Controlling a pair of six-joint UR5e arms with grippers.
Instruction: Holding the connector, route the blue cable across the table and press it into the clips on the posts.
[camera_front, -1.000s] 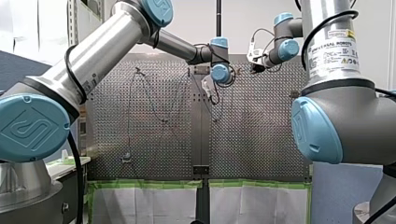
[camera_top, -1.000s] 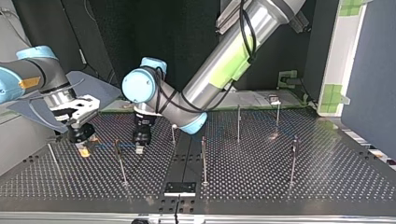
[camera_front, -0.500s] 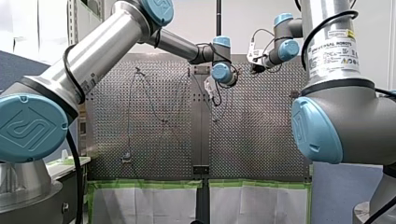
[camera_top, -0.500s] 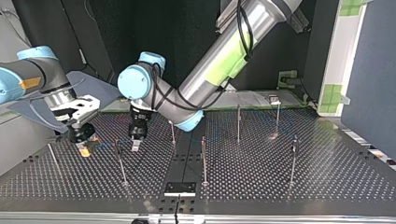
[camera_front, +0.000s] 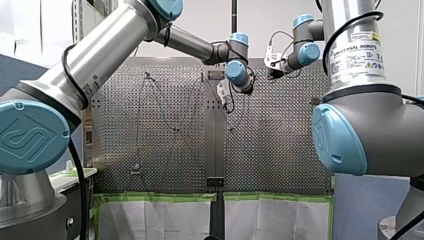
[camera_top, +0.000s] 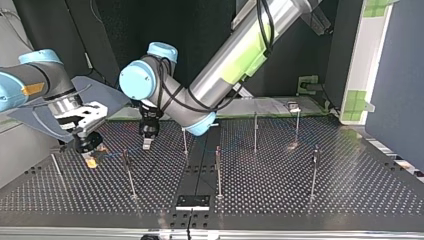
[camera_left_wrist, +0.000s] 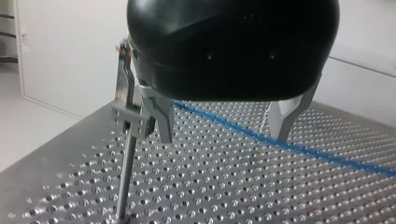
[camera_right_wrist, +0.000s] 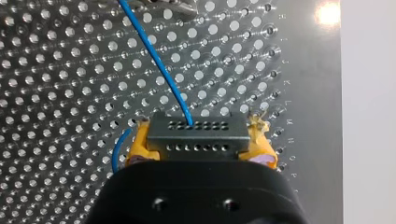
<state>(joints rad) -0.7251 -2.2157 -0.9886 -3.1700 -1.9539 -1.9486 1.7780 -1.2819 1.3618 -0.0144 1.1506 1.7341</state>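
My right pincer (camera_right_wrist: 198, 142) is clamped on the connector (camera_right_wrist: 197, 133), a grey block with two rows of small holes. A yellow pad (camera_right_wrist: 140, 145) presses against each end. The blue cable (camera_right_wrist: 156, 63) leaves the connector's face and runs ahead of the pincer over the perforated table (camera_right_wrist: 60, 93). Farther ahead the cable is cut off at the frame's edge, next to a scrap of metal too cropped to name.

My left pincer (camera_left_wrist: 223, 139) has its two metal fingers (camera_left_wrist: 156, 116) spread wide and grips nothing. The cable crosses the gap between them, beyond the tips. Whether it touches either finger cannot be told. Just beside one finger stands a thin post (camera_left_wrist: 123, 186) with a clip (camera_left_wrist: 126, 98) at its top. The pincer's black body hides where the cable goes behind that finger.

In the top view the two pincers hang near each other, close over the table, and the cable between them is only a faint blue line. More posts (camera_top: 218, 170) stand beyond my left pincer, well apart, their clips too small to make out.

A label (camera_front: 357, 52) on my right arm (camera_front: 345, 10) reads UNIVERSAL ROBOTS; its smaller print is unreadable. Beside my right pincer, small letters (camera_right_wrist: 288, 112) run along the table's margin, among them K, L, M and N.
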